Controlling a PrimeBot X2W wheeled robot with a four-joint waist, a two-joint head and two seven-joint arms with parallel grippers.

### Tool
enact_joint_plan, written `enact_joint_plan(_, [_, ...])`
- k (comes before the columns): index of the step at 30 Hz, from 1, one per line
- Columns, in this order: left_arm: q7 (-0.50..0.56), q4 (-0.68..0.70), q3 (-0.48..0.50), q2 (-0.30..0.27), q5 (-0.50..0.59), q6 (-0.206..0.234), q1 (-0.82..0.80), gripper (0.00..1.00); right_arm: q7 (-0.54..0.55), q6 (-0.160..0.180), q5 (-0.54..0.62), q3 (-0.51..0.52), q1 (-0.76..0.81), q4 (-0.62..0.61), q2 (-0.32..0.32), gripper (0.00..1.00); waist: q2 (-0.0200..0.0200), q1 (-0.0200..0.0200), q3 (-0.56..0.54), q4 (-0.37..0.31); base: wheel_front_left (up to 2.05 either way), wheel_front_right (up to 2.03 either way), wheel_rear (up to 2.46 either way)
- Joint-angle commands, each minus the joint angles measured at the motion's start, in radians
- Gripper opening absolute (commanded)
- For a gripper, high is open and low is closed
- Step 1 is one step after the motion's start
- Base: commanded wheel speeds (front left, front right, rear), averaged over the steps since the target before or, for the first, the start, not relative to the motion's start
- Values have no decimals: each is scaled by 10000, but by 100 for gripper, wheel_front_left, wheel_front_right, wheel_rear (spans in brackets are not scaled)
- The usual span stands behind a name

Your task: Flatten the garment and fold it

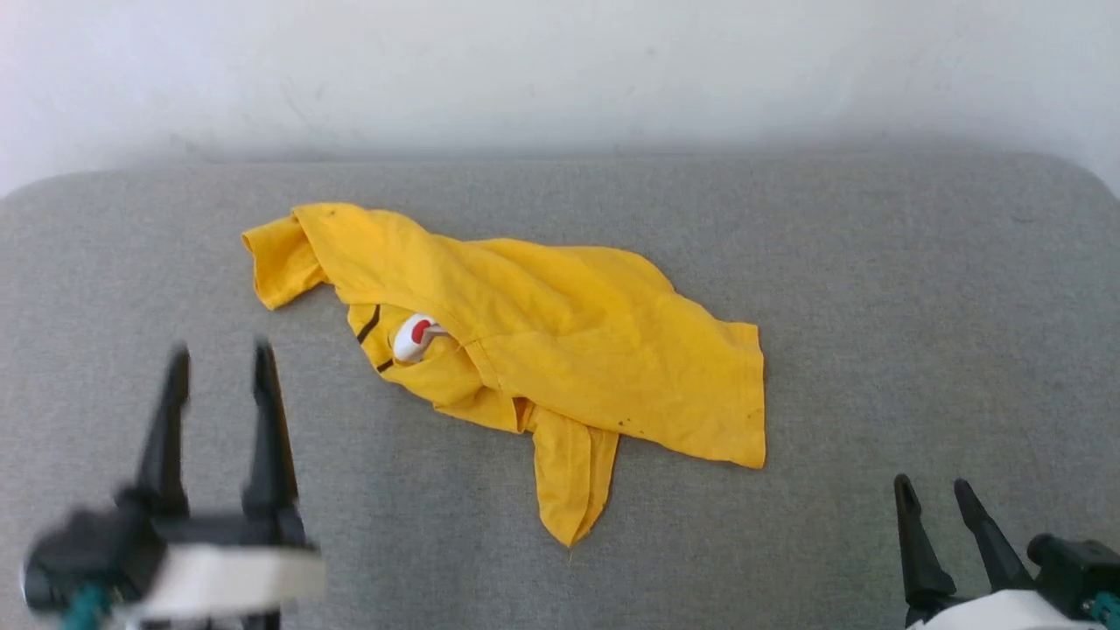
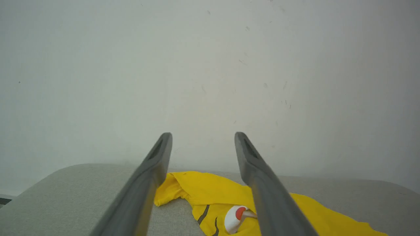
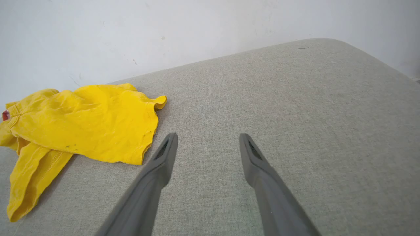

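Left jaws: my left gripper (image 1: pixel 220 350), two long dark fingers, stands spread wide and empty above the near-left of the surface, short of the bright yellow small cloth T-shirt (image 1: pixel 569 350).
Right jaws: my right gripper (image 1: pixel 931 481) is likewise spread and empty at the near right, well apart from the T-shirt.
Progress: nothing done, as far as I can judge. The T-shirt lies crumpled mid-surface, doubled over itself, and neither gripper touches it.
Left to do: the whole job, I reckon: spread it flat, smooth it, then fold.
Surface: grey woven padded top (image 1: pixel 875 262) with rounded corners.
Room: plain white wall (image 1: pixel 560 70), lightly scuffed, right behind the far edge.
Flap: a narrow yellow flap (image 1: pixel 569 481), perhaps a sleeve, trails toward me.
Print: a white patch with a red dot and black strokes (image 1: pixel 413 337) peeks from a fold on the left.
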State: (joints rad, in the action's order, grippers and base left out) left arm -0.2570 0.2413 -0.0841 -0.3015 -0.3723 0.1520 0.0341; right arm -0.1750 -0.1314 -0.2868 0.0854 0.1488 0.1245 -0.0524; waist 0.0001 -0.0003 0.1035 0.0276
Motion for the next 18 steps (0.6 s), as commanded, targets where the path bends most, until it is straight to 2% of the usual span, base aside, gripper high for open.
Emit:
enact_joint_plan(1, [-44, 91, 36, 112, 249, 63, 407, 100, 36, 7, -69, 27, 100, -26, 22, 100, -1, 3, -231, 75, 0, 0, 0])
enact_joint_plan(5, [-45, 145, 33, 477, 811, 29, 1545, 100, 68, 7, -128, 29, 297, -68, 22, 100, -1, 3, -427, 171, 0, 0, 0])
enact_joint_plan(11, [-46, 282, 120, 1071, 1013, -253, 1788, 100, 486, 7, 368, -270, 38, -538, 22, 100, -1, 3, -395, 361, 0, 0, 0])
enact_joint_plan(14, [-46, 297, 166, 1221, 1148, -436, 1650, 100, 1085, 7, 1034, -667, -506, -988, 22, 100, -1, 3, -196, 411, 0, 0, 0])
enact_joint_plan(18, [-46, 225, 190, 1424, 1262, -711, 1383, 100, 2600, 7, 1983, -1576, -1349, -1213, 22, 100, -1, 3, 169, 534, 0, 0, 0])
